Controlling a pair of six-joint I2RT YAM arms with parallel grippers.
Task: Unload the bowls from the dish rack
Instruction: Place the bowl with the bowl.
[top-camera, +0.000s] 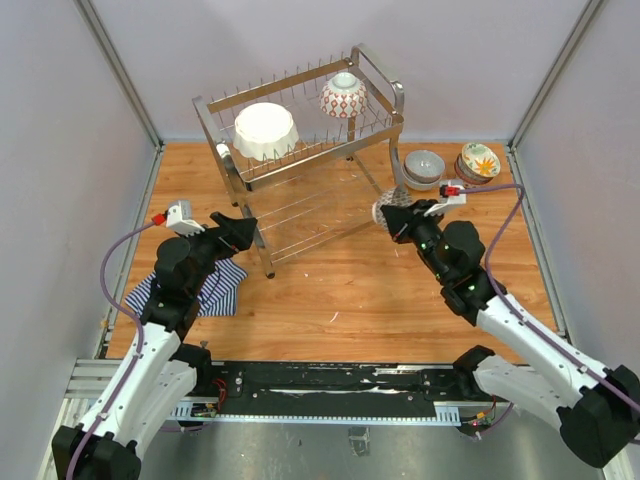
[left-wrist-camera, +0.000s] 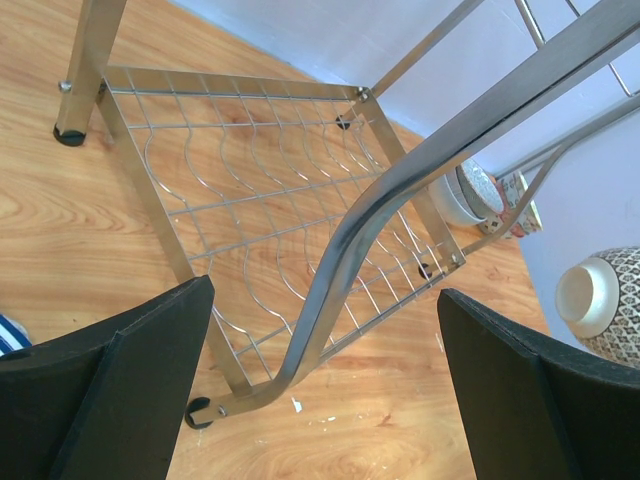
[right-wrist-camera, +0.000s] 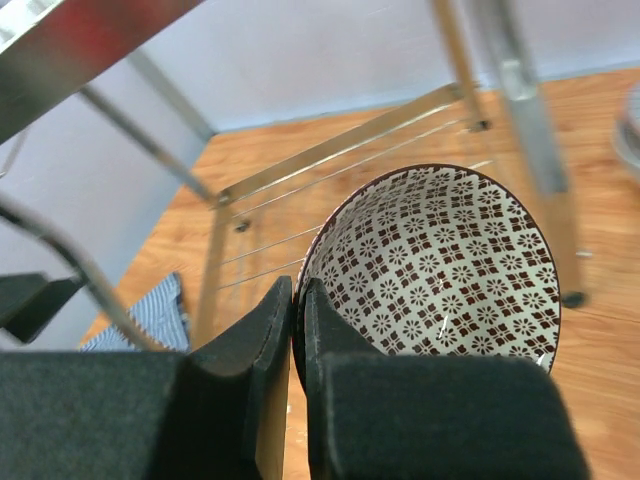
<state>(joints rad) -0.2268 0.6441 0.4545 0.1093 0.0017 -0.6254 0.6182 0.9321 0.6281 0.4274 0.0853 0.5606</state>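
The chrome dish rack (top-camera: 280, 84) stands at the back of the table. Its upper tier holds a large white scalloped bowl (top-camera: 265, 130) and a red lattice bowl (top-camera: 343, 95). My right gripper (top-camera: 394, 216) is shut on the rim of a brown-patterned bowl (top-camera: 381, 208) beside the rack's right end. In the right wrist view that bowl (right-wrist-camera: 440, 265) is tilted, with its rim pinched between the jaws of the gripper (right-wrist-camera: 298, 295). My left gripper (top-camera: 248, 228) is open at the rack's front left leg. In the left wrist view the rack's bent frame bar (left-wrist-camera: 350, 240) runs between the fingers (left-wrist-camera: 120, 380), untouched.
A stack topped by a grey bowl (top-camera: 424, 167) and another topped by a floral bowl (top-camera: 478, 162) stand on the table at the far right. A blue-white striped cloth (top-camera: 215, 290) lies under my left arm. The rack's wire lower tier (left-wrist-camera: 270, 190) holds nothing.
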